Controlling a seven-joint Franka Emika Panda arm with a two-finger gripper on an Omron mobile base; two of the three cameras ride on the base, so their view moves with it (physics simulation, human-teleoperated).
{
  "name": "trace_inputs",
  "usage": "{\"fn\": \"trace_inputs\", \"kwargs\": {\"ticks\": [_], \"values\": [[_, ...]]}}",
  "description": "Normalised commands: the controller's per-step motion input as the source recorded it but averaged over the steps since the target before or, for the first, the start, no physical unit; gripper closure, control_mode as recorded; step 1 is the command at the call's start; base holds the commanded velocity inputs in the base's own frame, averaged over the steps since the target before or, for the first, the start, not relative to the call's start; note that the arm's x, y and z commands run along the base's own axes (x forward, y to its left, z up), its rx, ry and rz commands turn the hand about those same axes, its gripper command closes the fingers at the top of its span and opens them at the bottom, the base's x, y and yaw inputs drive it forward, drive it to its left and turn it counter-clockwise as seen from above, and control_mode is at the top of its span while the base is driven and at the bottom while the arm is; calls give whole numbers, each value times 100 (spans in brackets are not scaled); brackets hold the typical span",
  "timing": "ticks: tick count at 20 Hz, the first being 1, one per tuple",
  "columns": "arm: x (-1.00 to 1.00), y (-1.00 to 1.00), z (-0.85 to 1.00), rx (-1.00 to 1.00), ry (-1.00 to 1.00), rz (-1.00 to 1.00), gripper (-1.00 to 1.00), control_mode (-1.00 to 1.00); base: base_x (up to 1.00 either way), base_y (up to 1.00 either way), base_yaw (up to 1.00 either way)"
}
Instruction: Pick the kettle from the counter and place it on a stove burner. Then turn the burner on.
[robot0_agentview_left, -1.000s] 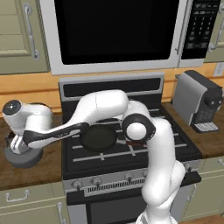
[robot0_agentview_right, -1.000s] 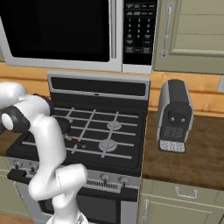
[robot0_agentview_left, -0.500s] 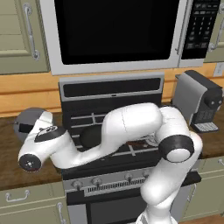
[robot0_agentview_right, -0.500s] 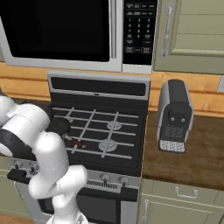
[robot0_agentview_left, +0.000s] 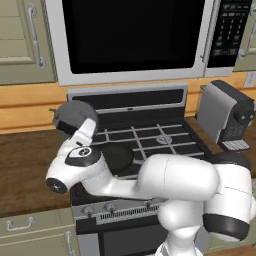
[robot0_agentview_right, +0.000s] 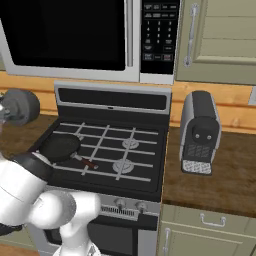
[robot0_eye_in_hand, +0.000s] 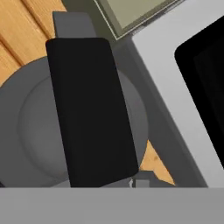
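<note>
Appearing as a squat dull-grey metal kettle (robot0_agentview_left: 75, 116) at mid left, its spout is hidden; the gripper's jaws are closed on its handle.

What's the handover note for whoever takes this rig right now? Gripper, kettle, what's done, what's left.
Gripper: shut on the kettle, holding it by its handle.
Kettle: lifted off the counter, in the air over the stove's left edge.
Stove: black frying pan sits on the front-left grate; the stove burner at front right is free, a smaller disc behind it.
Done: pick.
Left: carry the kettle over to the free burner, set it down, release, then turn that burner's knob on the front panel.
</note>
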Motion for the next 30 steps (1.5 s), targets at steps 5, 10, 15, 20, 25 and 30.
{"fn": "trace_inputs", "kwargs": {"ticks": [5,10,15,20,25,30], "values": [[2,-100,16,28,9,-43,100,-100,0,0,0],[0,-100,0,26,17,-41,100,-100,0,0,0],[0,-100,-1,29,20,-26,100,-100,0,0,0],[0,-100,-8,34,17,-11,100,-100,0,0,0],[0,-100,-24,44,22,-1,100,-100,0,0,0],[2,-100,-3,40,12,0,100,-100,0,0,0]]}}
